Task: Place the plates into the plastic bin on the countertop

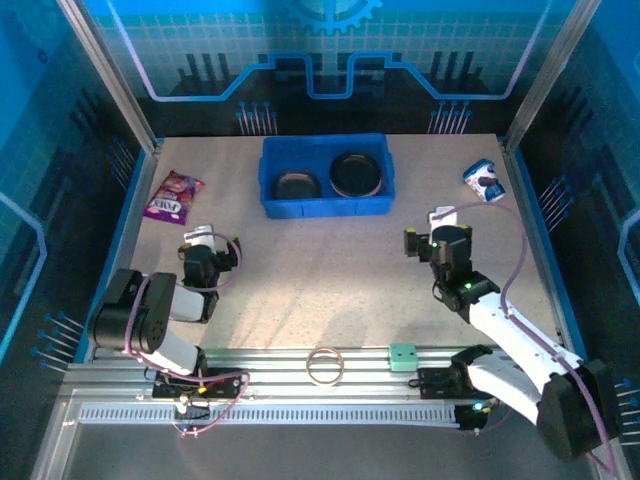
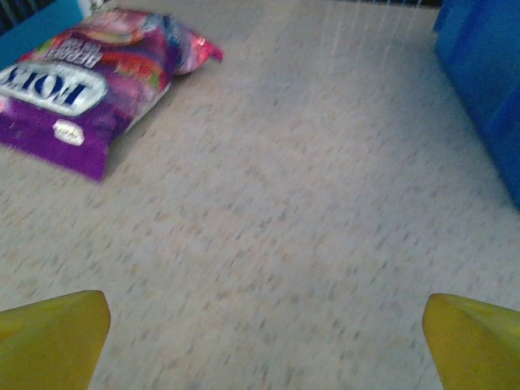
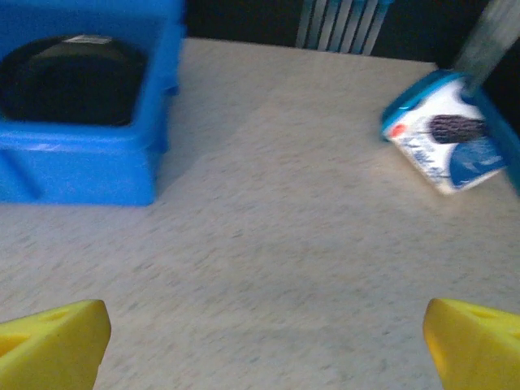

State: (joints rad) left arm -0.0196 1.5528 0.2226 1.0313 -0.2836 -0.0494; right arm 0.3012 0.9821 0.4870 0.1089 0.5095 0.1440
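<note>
A: What is found at the left of the countertop [image 1: 320, 285]?

B: A purple snack bag [image 1: 173, 195] is seen near the left edge. Just nearer than it, the left gripper [image 2: 264, 345] is held over bare surface. Its jaws are spread fully and nothing is gripped between them.

A: And where are the plates [image 1: 357, 173] to be found?

B: In the blue bin [image 1: 325, 208] at the back middle. Two dark stacks are made out inside it, a smaller one at the left and a larger black one at the right. How many plates lie in each cannot be told.

A: What is seen further right?

B: A thin ring [image 1: 325, 365] and a small green block [image 1: 402, 355] are seen on the rails at the near edge. The right gripper [image 3: 264, 345] is likewise opened wide and empty, well apart from the bin. A blue-and-white packet [image 1: 485, 180] is seen by the right edge.

A: How far along is the task judged to be?

B: It is judged done, or very nearly. None of the things outside the bin is a plate, so no further carrying appears to be needed.
</note>
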